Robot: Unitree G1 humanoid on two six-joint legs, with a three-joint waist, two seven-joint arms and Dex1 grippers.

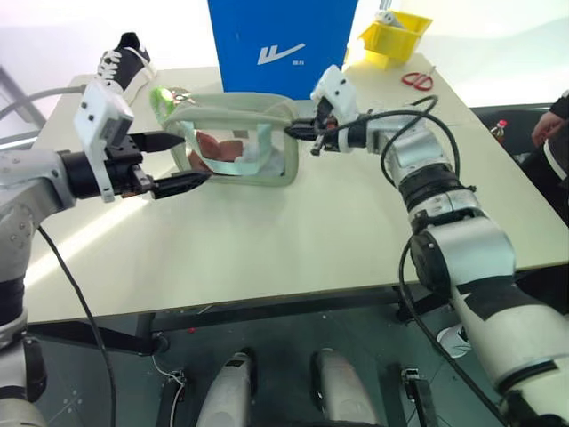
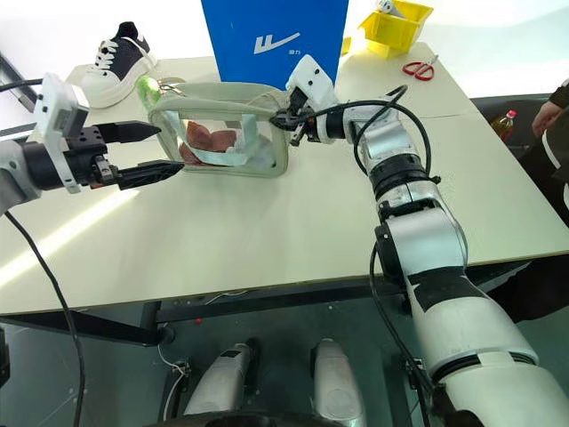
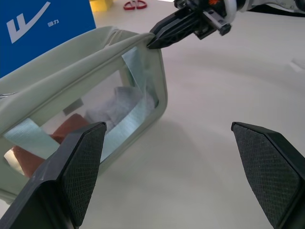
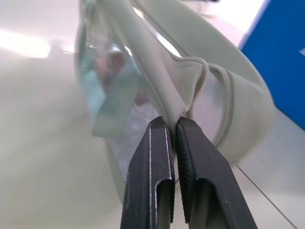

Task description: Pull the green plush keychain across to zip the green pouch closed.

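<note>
1. Standing upright on the counter, the green pouch showed its clear window and red contents toward the robot; its top seam gaped, so the zip was judged not yet closed.
2. Right gripper: fingers closed, pinching the pouch's fabric edge at the corner on the robot's right. Judged purpose: anchoring that end so the bag would not slide when the zip was pulled.
3. Left gripper: fingers spread wide, holding nothing, level at the pouch's left end. Judged purpose: lined up to take the pull.
4. Green plush keychain: lay at the pouch's far left top corner, just behind the left gripper, ungrasped.
5. Blue box: stood just behind the pouch.
</note>
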